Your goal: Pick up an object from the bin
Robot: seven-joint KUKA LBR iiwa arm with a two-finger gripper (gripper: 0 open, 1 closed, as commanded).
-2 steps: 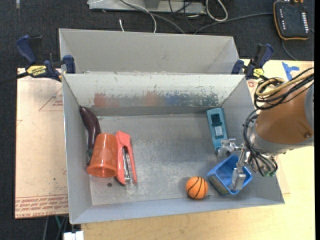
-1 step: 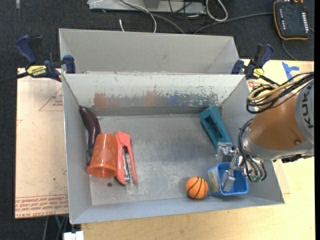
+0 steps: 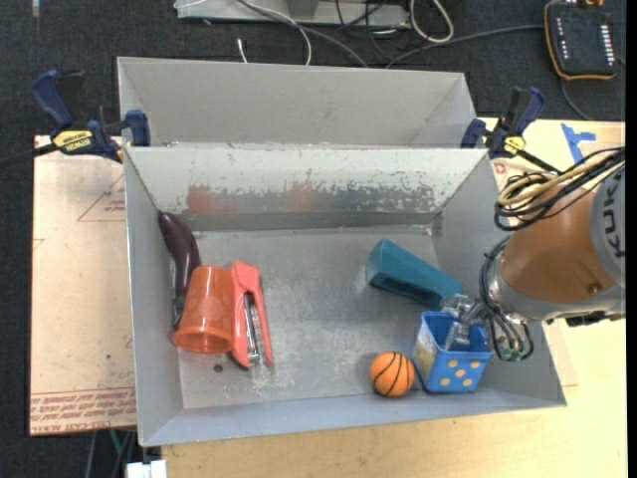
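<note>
My gripper (image 3: 462,317) is low at the bin's front right, under the orange wrist cover. It reaches down into the open top of a small blue box with yellow dots (image 3: 454,367), which stands near the front wall. A little orange basketball (image 3: 393,373) lies just left of the box and touches it. A teal stapler (image 3: 408,274) lies tilted just behind the box, to the gripper's left.
At the left of the bin lie an orange plastic cup (image 3: 205,310) on its side, a salmon-pink stapler (image 3: 248,314) right beside it, and a dark purple curved thing (image 3: 180,248) along the left wall. Bare floor separates the two groups.
</note>
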